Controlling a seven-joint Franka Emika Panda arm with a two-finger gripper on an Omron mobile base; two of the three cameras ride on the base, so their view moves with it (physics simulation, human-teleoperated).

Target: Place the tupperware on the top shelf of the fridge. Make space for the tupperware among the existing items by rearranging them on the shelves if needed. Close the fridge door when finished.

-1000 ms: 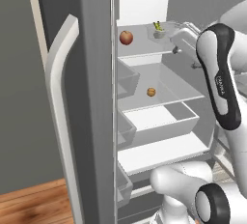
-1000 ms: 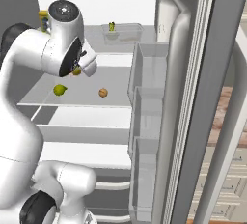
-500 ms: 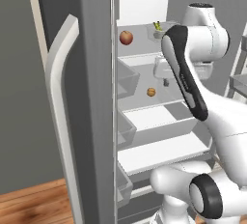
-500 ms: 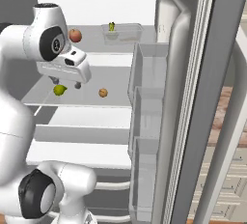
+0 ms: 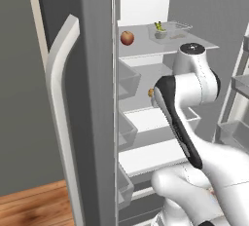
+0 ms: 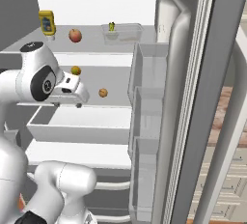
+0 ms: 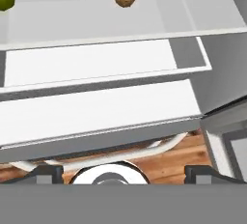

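On the top shelf of the fridge, toward the right, sits the tupperware: a small see-through tub with a green sprig of food poking up at its left end and a faint orange strip inside. Left of it on the same shelf lies a round red-orange fruit, and farther left stands a yellow bottle with a blue label. One shelf down rest a small tan-brown ball and, beside the arm, a yellow-green fruit. Below them a grey drawer sticks out. Grey door racks line the open right door.

The end effector hangs in front of the middle shelves with its fingertips spread wide apart and nothing between them, facing down past the drawer toward the wooden floor. The white arm stands between the left base camera and the lower shelves.
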